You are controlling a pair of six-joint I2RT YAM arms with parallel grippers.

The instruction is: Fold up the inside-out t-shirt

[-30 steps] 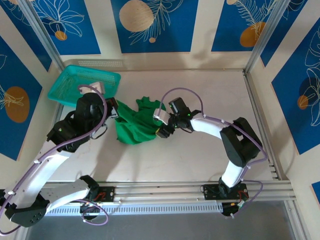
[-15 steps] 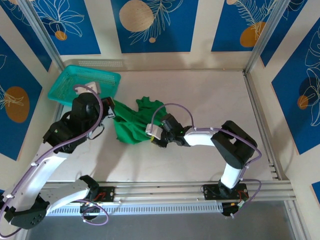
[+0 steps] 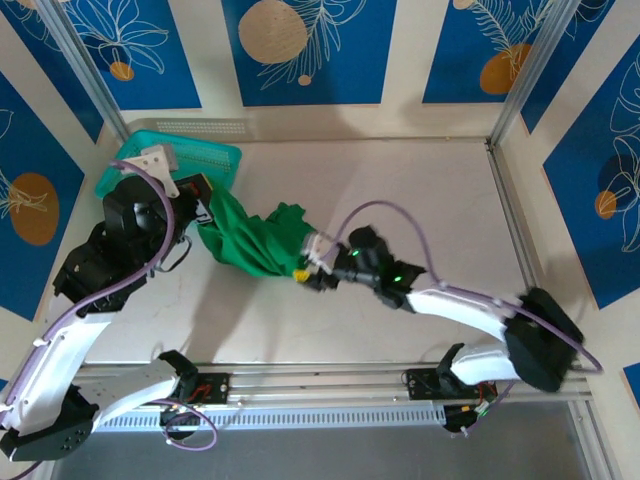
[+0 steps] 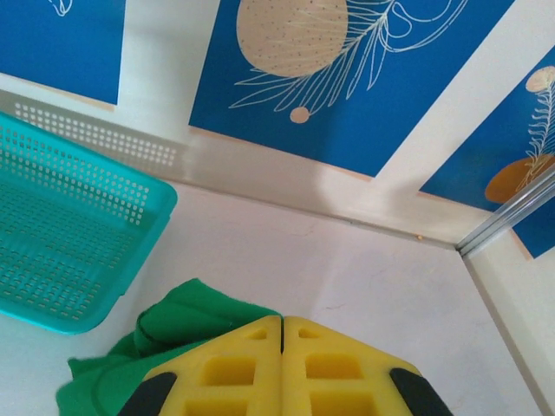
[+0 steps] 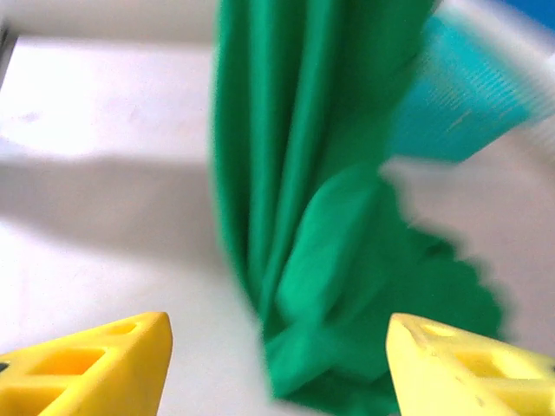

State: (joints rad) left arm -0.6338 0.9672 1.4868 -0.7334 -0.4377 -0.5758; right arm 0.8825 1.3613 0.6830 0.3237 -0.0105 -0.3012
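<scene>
Hanging between the two arms, the shirt (image 3: 255, 240) is a bunched, twisted rope of green cloth rather than a flat sheet; its high end is drawn up near the far-left corner of the table (image 3: 430, 190), just beside the basket (image 3: 215, 153), and its low end trails down to the table's middle, left of centre; the left gripper (image 3: 205, 208) has its jaws pressed together, and the cloth runs right up to them, so I judge it to be pinching the shirt's upper end; the right gripper (image 3: 303, 273) sits at the low end with jaws spread wide, one to each side of the hanging folds, nothing caught between them; by that reading no fold is made yet, and the work is at an early stage; no hem, sleeve or collar can be picked out in the bundle, and which face is outward I cannot tell; what is left is nearly everything: find two corners or shoulders, turn the shirt right way out if that is wanted, spread it flat on the open table, then fold sleeves and body; the free end may slip aside when the spread jaws close.
</scene>
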